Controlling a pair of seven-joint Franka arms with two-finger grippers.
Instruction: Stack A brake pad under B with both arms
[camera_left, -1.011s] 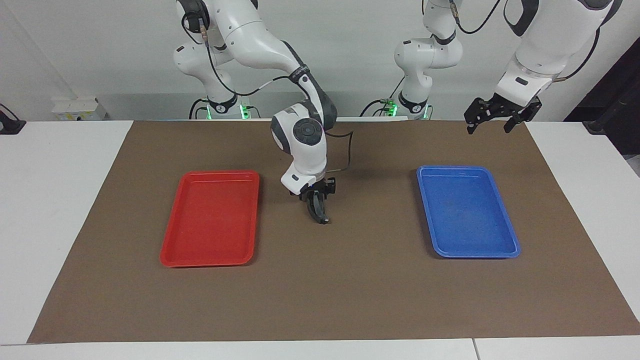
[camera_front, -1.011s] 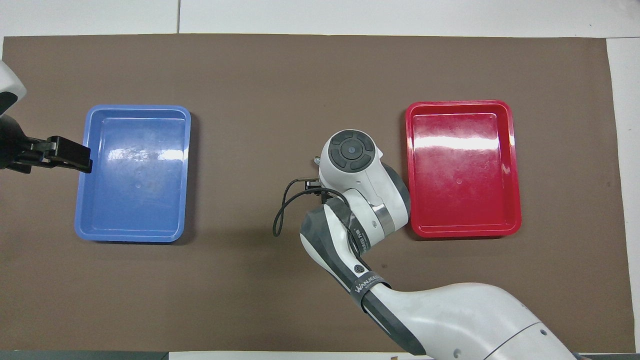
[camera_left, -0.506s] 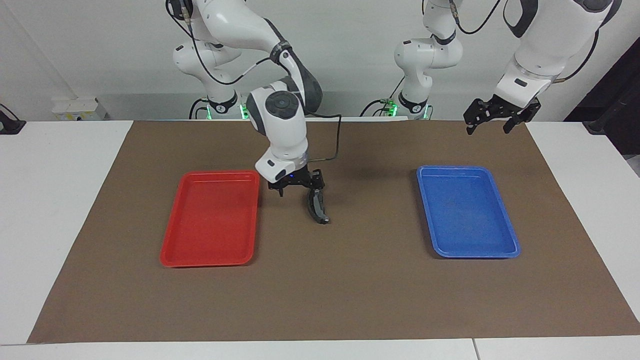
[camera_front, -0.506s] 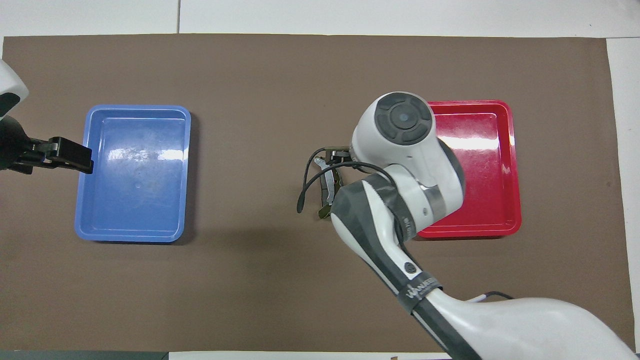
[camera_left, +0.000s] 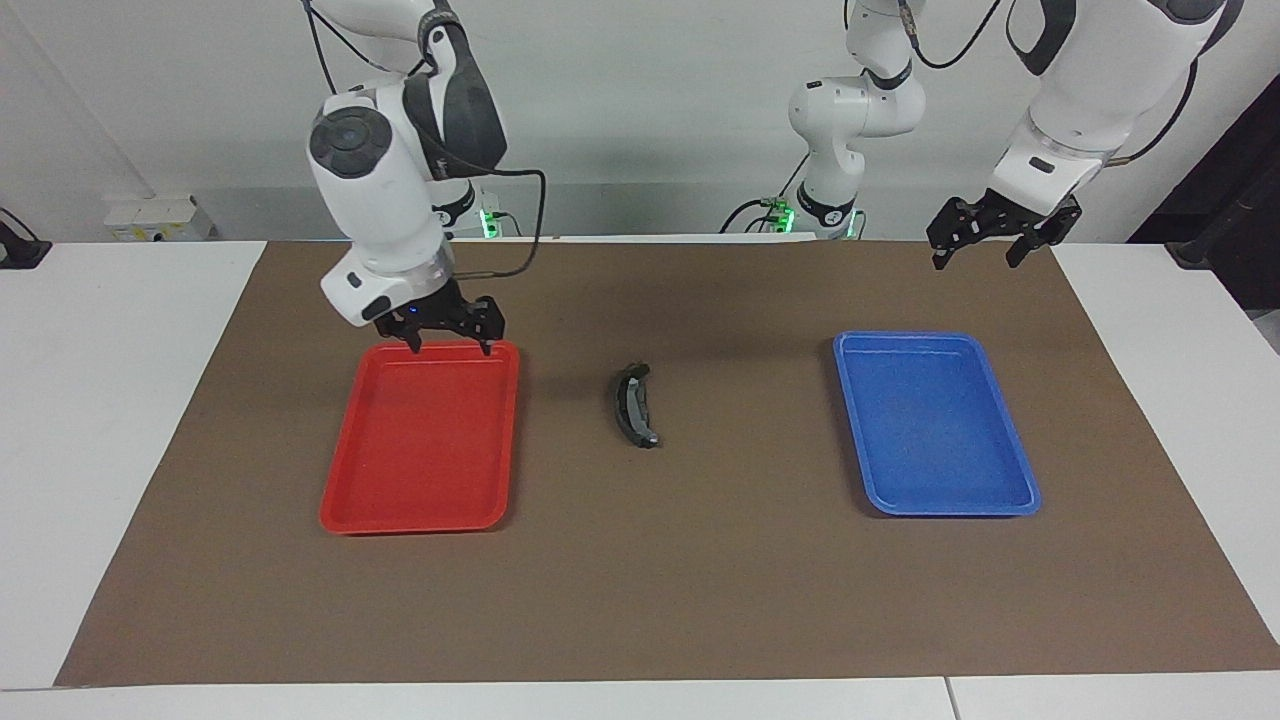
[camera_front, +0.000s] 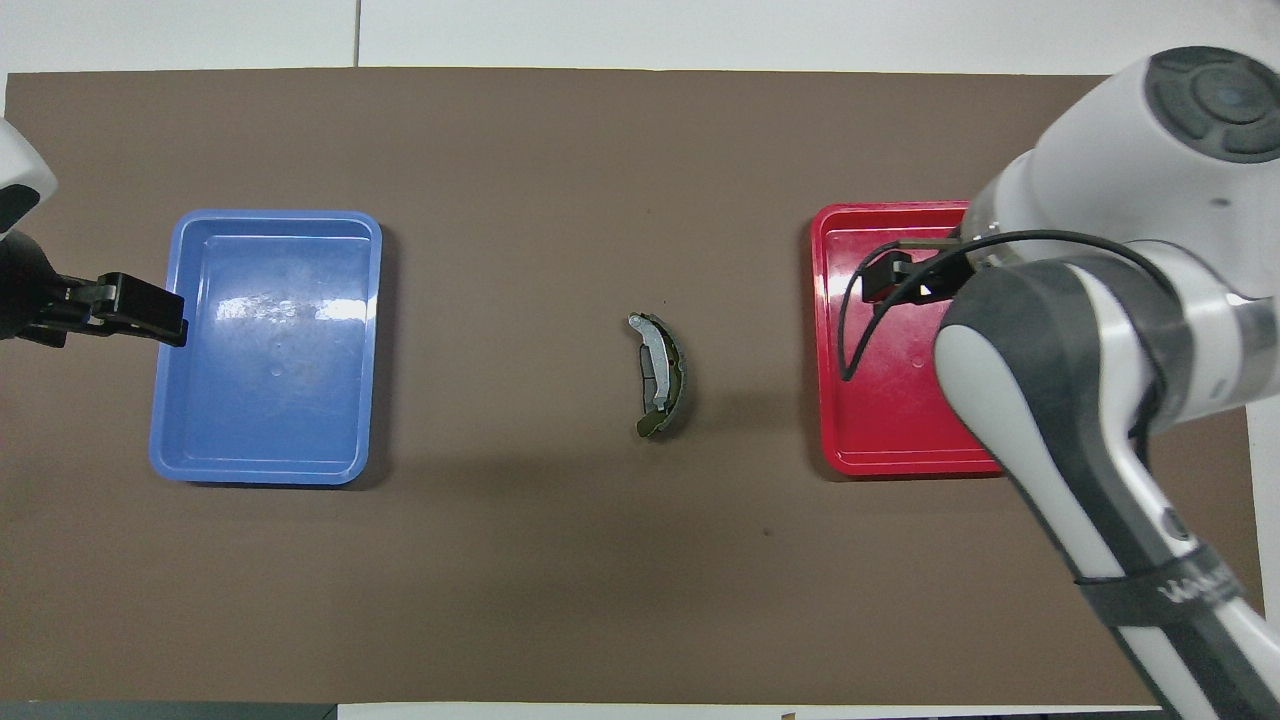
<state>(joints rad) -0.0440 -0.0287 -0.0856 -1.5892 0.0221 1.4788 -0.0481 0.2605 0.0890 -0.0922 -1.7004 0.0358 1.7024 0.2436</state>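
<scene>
The curved black pad B (camera_left: 632, 404) lies on the brown mat between the two trays, free of both grippers. In the overhead view it (camera_front: 672, 378) shows a grey strip, and a dark grey flat piece (camera_front: 649, 372) sits at its inner curve, mostly covered; I cannot tell for sure that this is pad A. My right gripper (camera_left: 450, 345) is open and empty, raised over the red tray. My left gripper (camera_left: 977, 258) is open and empty, and waits raised at the left arm's end of the mat.
An empty red tray (camera_front: 900, 460) lies toward the right arm's end and an empty blue tray (camera_left: 935, 425) toward the left arm's end. Both rest on the brown mat (camera_left: 700, 580). The right arm covers part of the red tray in the overhead view.
My right gripper let go of the curved pad, opened, rose and swung away to the red tray. The pad stays on the mat. The left arm has not moved.
</scene>
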